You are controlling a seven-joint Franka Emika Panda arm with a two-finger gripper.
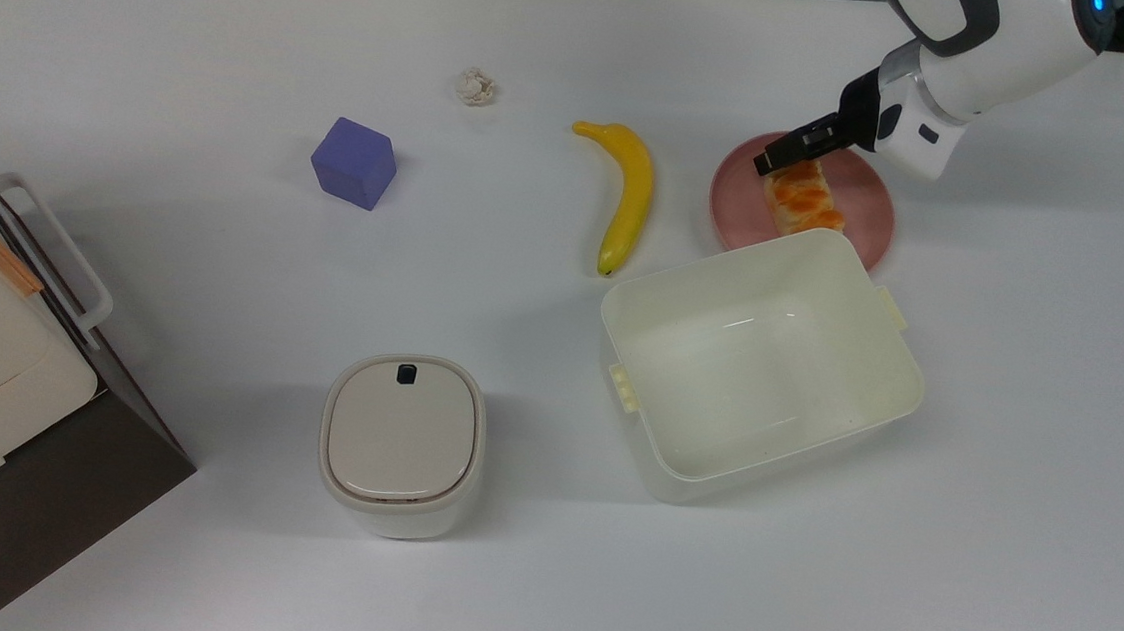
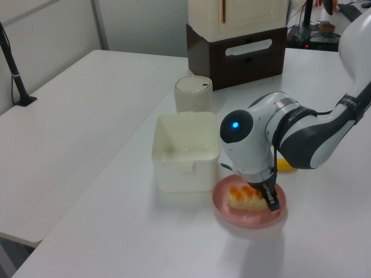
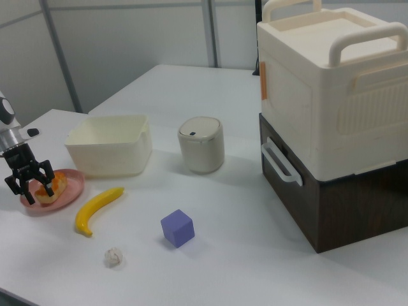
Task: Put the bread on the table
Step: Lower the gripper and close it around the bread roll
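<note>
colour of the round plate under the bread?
Pink; the round plate shows best in the top view, beneath the orange-brown glazed bread.

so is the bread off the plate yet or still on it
Still on it. The bread lies flat on the pink plate, and the open gripper straddles its end without having lifted it.

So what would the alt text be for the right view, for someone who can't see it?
A robot gripper, fingers spread, straddles the bread on a pink plate at the right view's left edge. On the white table nearby lie a banana, a cream bin and a purple cube.
</note>
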